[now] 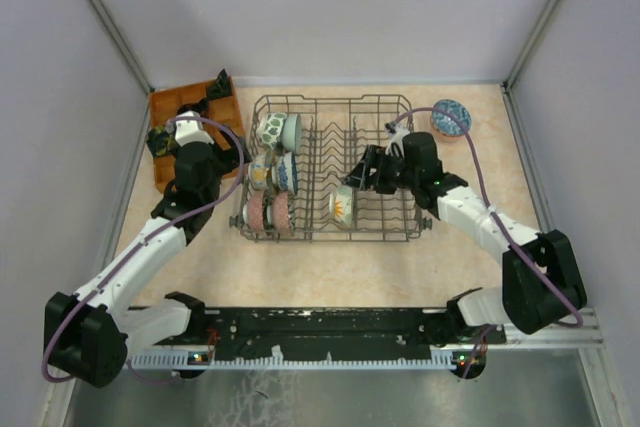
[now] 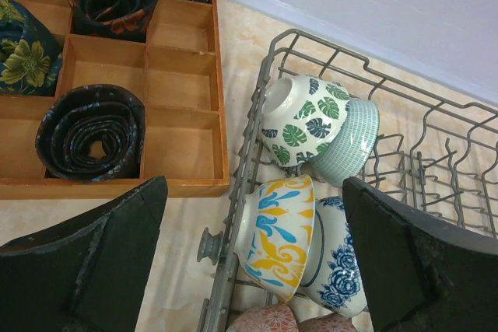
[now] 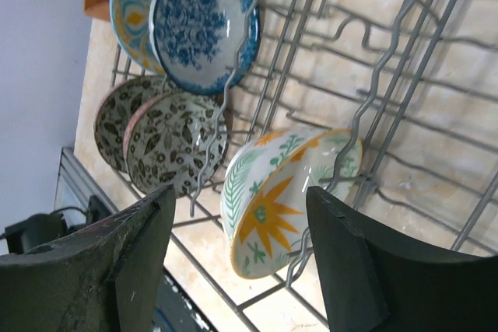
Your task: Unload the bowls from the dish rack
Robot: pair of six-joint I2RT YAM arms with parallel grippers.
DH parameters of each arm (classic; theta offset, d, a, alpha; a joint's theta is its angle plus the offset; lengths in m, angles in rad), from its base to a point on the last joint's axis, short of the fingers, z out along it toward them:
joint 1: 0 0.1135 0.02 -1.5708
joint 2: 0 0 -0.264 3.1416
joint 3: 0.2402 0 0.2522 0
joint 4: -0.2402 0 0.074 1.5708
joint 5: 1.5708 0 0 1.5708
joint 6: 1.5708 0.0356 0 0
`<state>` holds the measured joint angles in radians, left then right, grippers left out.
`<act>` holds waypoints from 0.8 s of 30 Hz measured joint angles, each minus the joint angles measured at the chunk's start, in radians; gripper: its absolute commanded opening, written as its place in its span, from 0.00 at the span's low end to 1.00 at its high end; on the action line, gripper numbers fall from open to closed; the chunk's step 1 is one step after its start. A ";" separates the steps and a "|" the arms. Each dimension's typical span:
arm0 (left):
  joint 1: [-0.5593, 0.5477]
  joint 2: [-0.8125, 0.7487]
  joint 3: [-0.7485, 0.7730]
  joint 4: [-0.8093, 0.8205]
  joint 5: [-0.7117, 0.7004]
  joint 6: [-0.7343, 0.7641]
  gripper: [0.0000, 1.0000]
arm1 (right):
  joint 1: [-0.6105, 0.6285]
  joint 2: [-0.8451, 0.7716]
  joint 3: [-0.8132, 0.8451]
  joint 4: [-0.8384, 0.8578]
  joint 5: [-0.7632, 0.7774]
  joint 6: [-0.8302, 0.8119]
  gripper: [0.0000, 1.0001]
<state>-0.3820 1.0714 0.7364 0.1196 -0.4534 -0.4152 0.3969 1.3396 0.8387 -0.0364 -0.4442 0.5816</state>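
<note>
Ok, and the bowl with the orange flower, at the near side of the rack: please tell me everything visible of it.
The orange-flower bowl is small, round and glossy like glazed ceramic: white outside, with an orange flower, green fern leaves and an orange-yellow rim band. It stands on edge, tilted, alone at the near side of the dish rack, leaning on the wire tines. The open right gripper frames it in the wrist view; contact is unclear.
</note>
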 measured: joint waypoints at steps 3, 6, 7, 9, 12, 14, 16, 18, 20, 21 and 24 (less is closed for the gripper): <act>0.000 0.001 0.000 0.000 0.000 0.000 0.99 | 0.024 -0.001 -0.029 0.014 -0.003 0.019 0.66; 0.000 0.002 0.000 0.000 0.000 0.000 0.99 | 0.037 -0.001 -0.052 0.028 -0.003 0.031 0.62; -0.001 0.002 0.000 0.000 0.000 0.000 0.99 | 0.040 -0.001 -0.060 0.035 -0.003 0.034 0.59; -0.002 0.002 0.000 0.000 0.000 0.000 0.99 | 0.046 -0.001 -0.074 0.049 -0.003 0.043 0.56; -0.003 0.002 0.000 0.000 0.000 0.000 0.99 | 0.056 -0.001 -0.082 0.059 -0.005 0.053 0.51; -0.003 0.002 0.000 0.000 0.000 0.000 0.99 | 0.067 -0.001 -0.087 0.074 -0.006 0.059 0.48; -0.003 0.002 0.000 0.000 0.000 0.000 0.99 | 0.076 -0.001 -0.093 0.084 -0.007 0.067 0.46; -0.003 0.002 0.000 0.000 0.000 0.000 0.99 | 0.086 0.000 -0.101 0.100 -0.008 0.074 0.42; -0.003 0.002 0.000 0.000 0.000 0.000 0.99 | 0.092 0.000 -0.109 0.112 -0.010 0.079 0.39; -0.003 0.002 0.000 0.000 -0.001 0.000 0.99 | 0.095 0.000 -0.114 0.119 -0.011 0.084 0.38; -0.003 0.002 0.000 0.000 -0.001 0.000 0.99 | 0.098 0.000 -0.127 0.129 -0.010 0.093 0.35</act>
<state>-0.3847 1.0733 0.7364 0.1196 -0.4541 -0.4156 0.4946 1.3399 0.7120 0.0925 -0.4545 0.6743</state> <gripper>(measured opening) 0.995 0.374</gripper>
